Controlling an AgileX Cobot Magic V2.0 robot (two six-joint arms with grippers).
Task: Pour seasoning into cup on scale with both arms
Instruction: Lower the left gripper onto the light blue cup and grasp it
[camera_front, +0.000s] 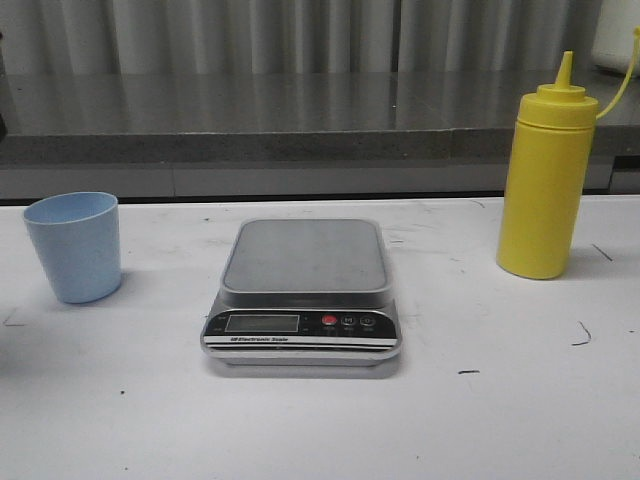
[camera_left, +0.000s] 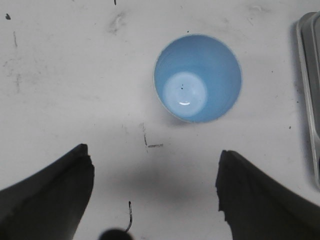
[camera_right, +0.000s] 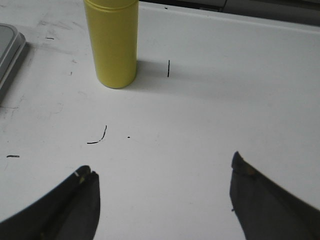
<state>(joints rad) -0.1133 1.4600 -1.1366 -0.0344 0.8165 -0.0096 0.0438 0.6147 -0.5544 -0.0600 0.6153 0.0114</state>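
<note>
I see the scale at the centre of the white table, its steel platform bare. The cup stands upright to its left, well apart; the seasoning bottle stands upright at the right, uncapped. The left gripper hovers near the cup with jaws spread wide, holding nothing. The right gripper faces the bottle, jaws likewise open and clear of it.
</note>
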